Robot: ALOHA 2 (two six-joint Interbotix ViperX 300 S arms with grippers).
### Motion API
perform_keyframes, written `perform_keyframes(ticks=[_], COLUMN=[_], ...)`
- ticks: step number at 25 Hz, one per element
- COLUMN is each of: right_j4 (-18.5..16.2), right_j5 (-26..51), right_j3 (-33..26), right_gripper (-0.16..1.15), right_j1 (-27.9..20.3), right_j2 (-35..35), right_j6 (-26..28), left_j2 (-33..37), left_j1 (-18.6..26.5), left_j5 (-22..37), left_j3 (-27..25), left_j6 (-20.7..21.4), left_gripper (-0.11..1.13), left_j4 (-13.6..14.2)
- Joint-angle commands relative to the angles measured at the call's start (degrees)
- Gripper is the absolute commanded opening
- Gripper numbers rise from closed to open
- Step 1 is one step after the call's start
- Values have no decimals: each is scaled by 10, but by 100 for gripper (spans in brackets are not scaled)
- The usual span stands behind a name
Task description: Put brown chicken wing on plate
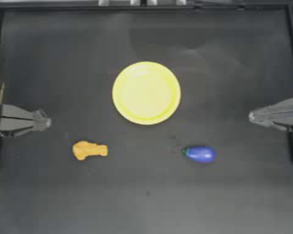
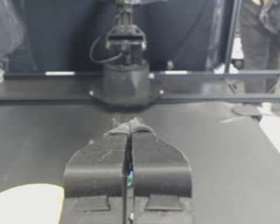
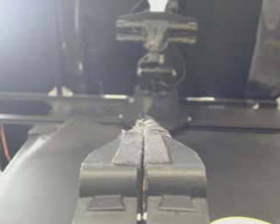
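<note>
**So: both arms parked, wing not yet picked**

Top view: the wing (image 1: 89,150) lies on the bare counter (image 1: 146,201), toward the left side and apart from the plate (image 1: 146,93), which sits about mid-counter w/ nothing on it. A blue eggplant toy (image 1: 200,154) lies right of the wing, well apart, also off the plate. Left tool (image 1: 44,121) is drawn back at the left edge, right tool (image 1: 253,116) at the right edge; neither is near any object. Judging by layout, the left arm is the closer one for the wing, & the plate's central spot suits a drop from either side. Task looks unstarted.

Left wrist view: left tool's jaws are pressed together, nothing between them. It looks across the dark counter to the other arm's base by the far rail. A pale sliver of the plate shows at the frame corner. Wing not in this view.

Right wrist view: right tool's jaws likewise pressed together & empty. Beyond, the opposite arm stands at the far rail, w/ a dark backdrop behind. A bit of plate rim peeks in at the frame edge.

Surface: matte dark counter, framed by a dark rail, some glare patches.
</note>
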State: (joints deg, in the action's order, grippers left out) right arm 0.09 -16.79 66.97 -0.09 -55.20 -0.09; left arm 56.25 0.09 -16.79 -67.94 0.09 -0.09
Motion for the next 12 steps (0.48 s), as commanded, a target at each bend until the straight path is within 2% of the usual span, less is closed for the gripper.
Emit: perform_keyframes(ticks=[1,5,9,12], right_j4=[-4,-11,-22,-38], right_j5=[-6,-5,-3,-4], right_j3=[-2,-6,-7,-7], right_gripper=[-6,8,9,17], right_j1=[-2,-2,-2,-2], right_j2=[-1,-1,-1,0], right_j6=[0,-3,-2,-4], left_j2=[-9,-10,-9,-9], left_j1=[0,0,1,2], left_j5=[6,15,16,18], left_j3=[1,7,12,15], left_j6=[9,17,24,25], left_gripper=[-3,8,11,30], left_j4=[2,2,1,2])
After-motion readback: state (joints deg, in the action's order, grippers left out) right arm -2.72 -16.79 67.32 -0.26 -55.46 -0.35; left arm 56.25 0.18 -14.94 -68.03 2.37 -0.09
